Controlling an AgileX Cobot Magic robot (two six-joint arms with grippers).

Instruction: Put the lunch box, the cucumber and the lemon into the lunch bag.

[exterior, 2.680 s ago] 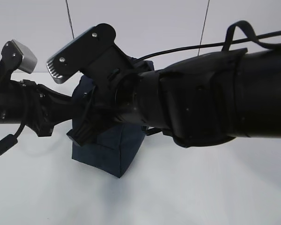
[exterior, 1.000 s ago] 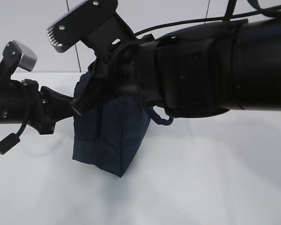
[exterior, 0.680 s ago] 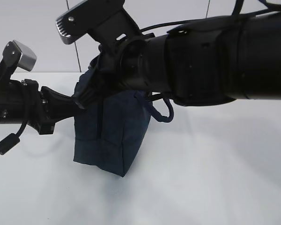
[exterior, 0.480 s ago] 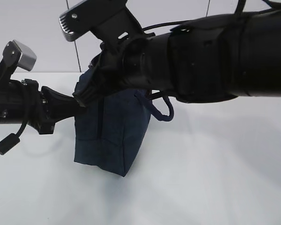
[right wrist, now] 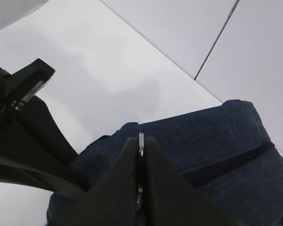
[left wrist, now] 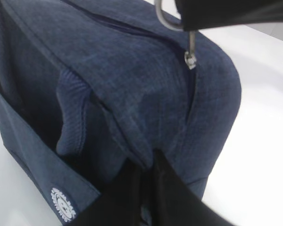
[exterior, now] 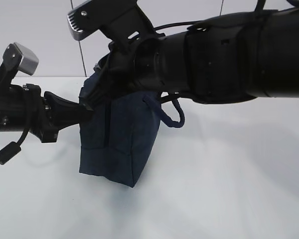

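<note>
The navy lunch bag (exterior: 120, 144) stands on the white table with its loop handle (exterior: 170, 115) hanging on the right side. My left gripper (left wrist: 147, 162) is shut on a fold of fabric at the bag's end (left wrist: 132, 94). My right gripper (right wrist: 141, 139) is shut on the silver ring zipper pull (left wrist: 164, 16), which hangs above the slider (left wrist: 191, 60) at that same end. In the right wrist view the zipper line (right wrist: 236, 162) runs dark along the bag's top. The bag's inside does not show. The lunch box, the cucumber and the lemon are out of view.
The right arm (exterior: 229, 55) fills the upper right of the exterior view and hides the bag's top. The left arm (exterior: 25, 112) lies low at the left. White table (exterior: 224, 189) spreads in front and to the right, with a tiled wall (exterior: 45, 30) behind.
The right arm has risen and shifted right with the ring pull in its grip. The bag's top has been drawn up, and the handle loop has come into view. The left arm has held still.
</note>
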